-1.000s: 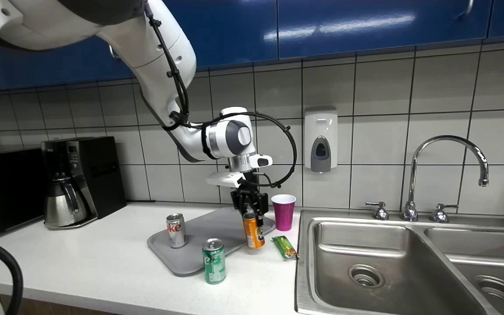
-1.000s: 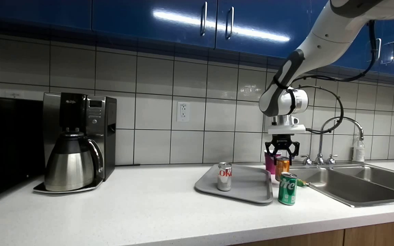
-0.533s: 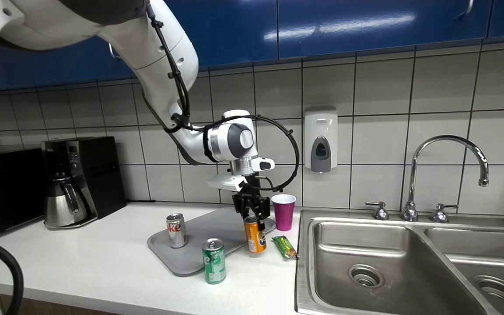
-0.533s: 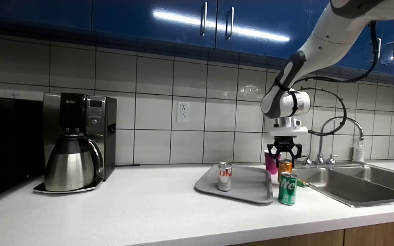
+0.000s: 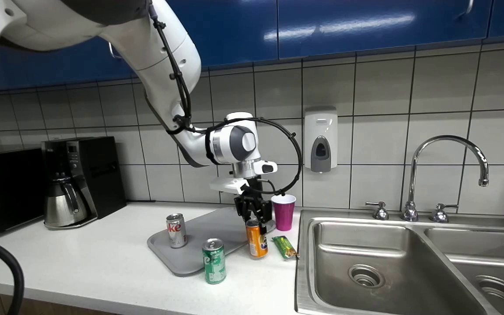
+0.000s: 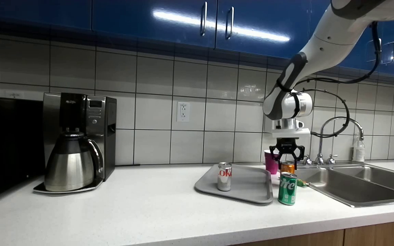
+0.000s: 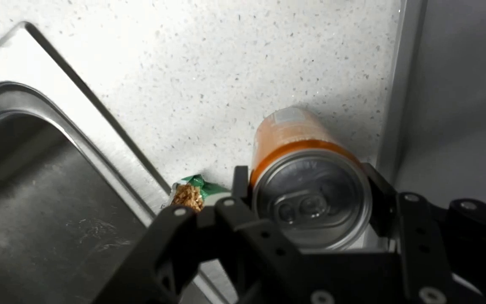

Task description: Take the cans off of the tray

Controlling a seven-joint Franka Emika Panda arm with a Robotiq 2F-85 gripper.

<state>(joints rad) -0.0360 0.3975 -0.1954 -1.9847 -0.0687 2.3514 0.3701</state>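
One silver can on tray | orange can in tool

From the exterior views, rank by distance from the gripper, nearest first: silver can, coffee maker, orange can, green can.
1. Orange can: held in the gripper.
2. Green can: on the counter, beside the tray.
3. Silver can: on the tray.
4. Coffee maker: left side, both exterior views.
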